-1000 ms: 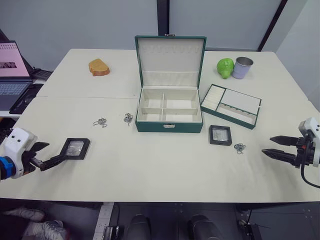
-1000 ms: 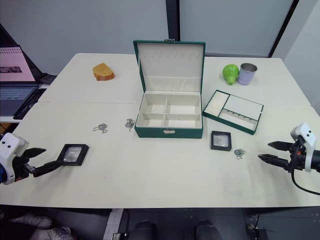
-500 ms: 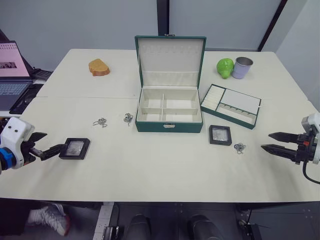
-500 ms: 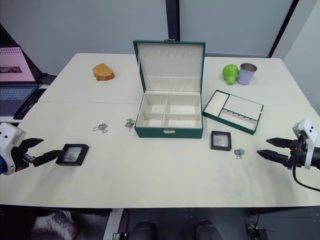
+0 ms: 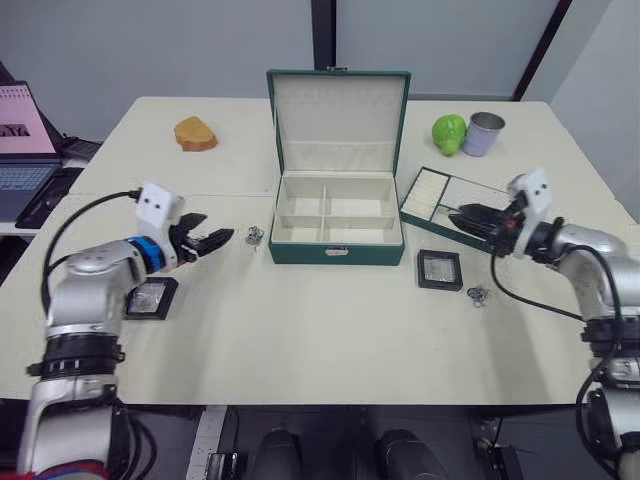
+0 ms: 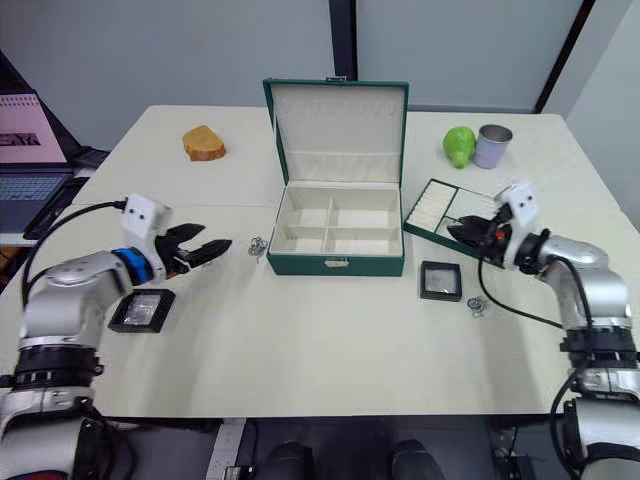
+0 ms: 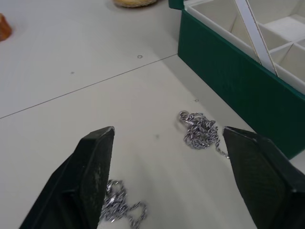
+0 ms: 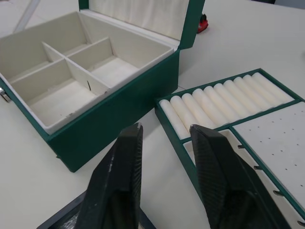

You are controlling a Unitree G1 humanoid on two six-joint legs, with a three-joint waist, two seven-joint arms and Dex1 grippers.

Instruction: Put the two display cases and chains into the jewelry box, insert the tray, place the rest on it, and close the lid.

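The jewelry box (image 5: 338, 248) stands open in the middle of the table, its lid (image 5: 338, 110) upright and its compartments empty. The tray (image 5: 488, 212) lies to its right. One display case (image 5: 440, 268) lies flat in front of the tray with a chain (image 5: 478, 294) beside it. The other display case (image 5: 150, 298) lies at the left under my left forearm. My left gripper (image 5: 224, 240) hovers open and empty over two chains (image 7: 200, 131) (image 7: 121, 205) left of the box. Narrowly open and empty, my right gripper (image 5: 455, 213) hovers over the tray's front edge.
An orange chunk (image 5: 195, 133) lies at the back left. A green fruit (image 5: 450, 132) and a metal cup (image 5: 484, 134) stand at the back right. A laptop (image 5: 25, 150) sits on a side desk to the left.
Both arms swung inward from the table's front corners. The left gripper left the display case for the chains, the right went to the tray's near end. Both grippers narrowed.
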